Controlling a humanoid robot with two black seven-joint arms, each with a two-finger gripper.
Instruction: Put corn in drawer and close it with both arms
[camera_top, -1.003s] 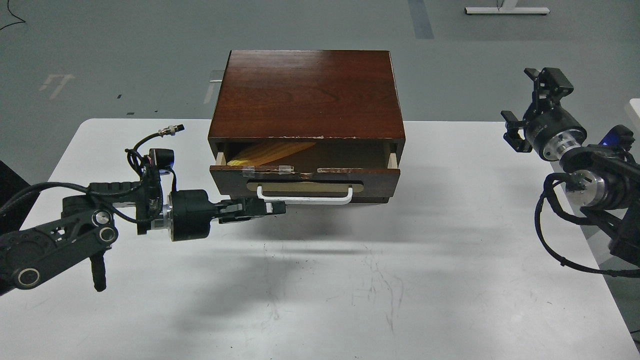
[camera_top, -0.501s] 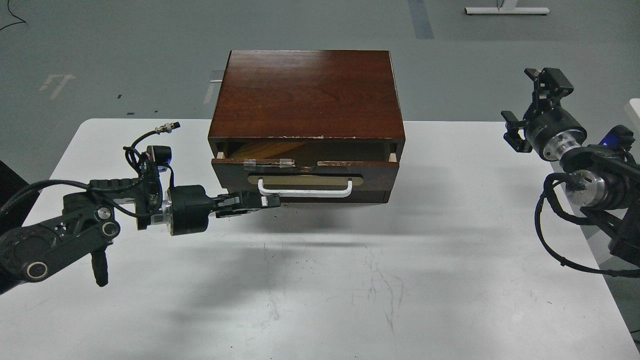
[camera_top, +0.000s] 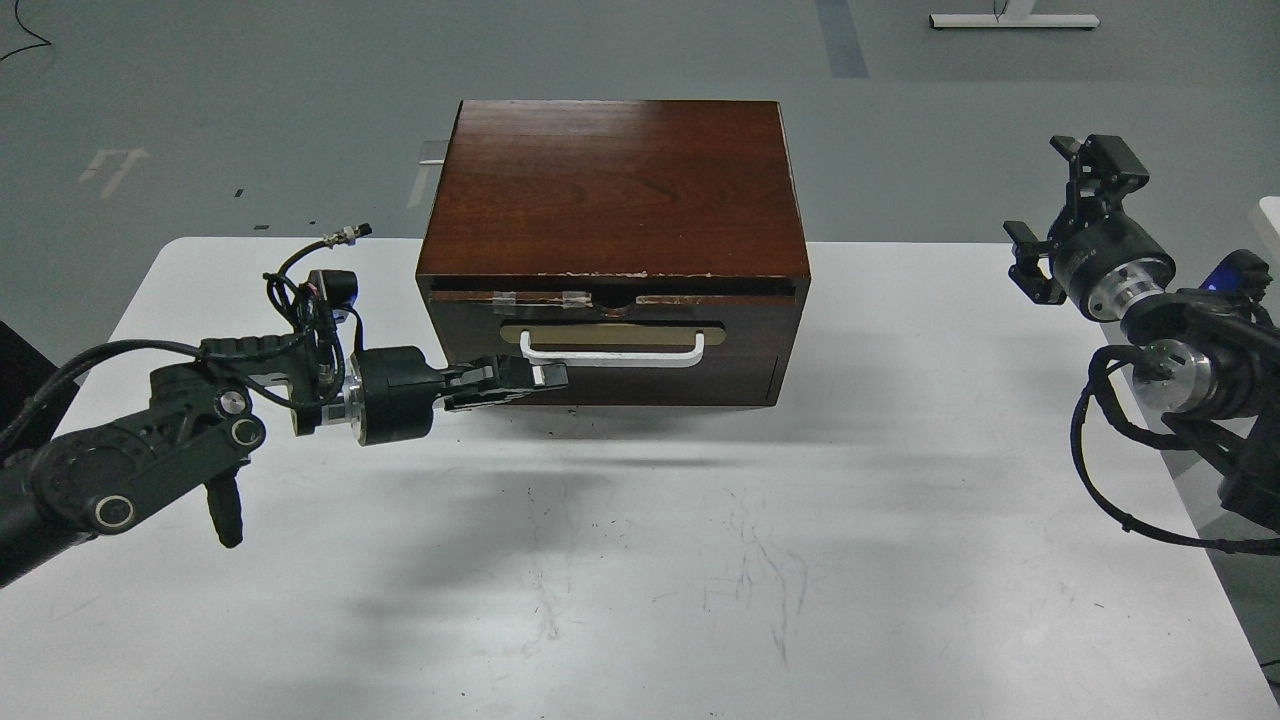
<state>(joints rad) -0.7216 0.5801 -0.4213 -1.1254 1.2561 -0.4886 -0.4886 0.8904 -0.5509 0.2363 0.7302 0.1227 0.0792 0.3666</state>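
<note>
Now drawer (camera_top: 612, 330) nearly shut, left hand (camera_top: 545, 375) beside handle (camera_top: 610, 351)

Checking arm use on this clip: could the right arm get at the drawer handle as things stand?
Probably yes. The right gripper hangs off to the side, apart from the cabinet, and bare table lies between it and the handle. Only the left gripper sits by the handle's left end; the rest is free.
</note>
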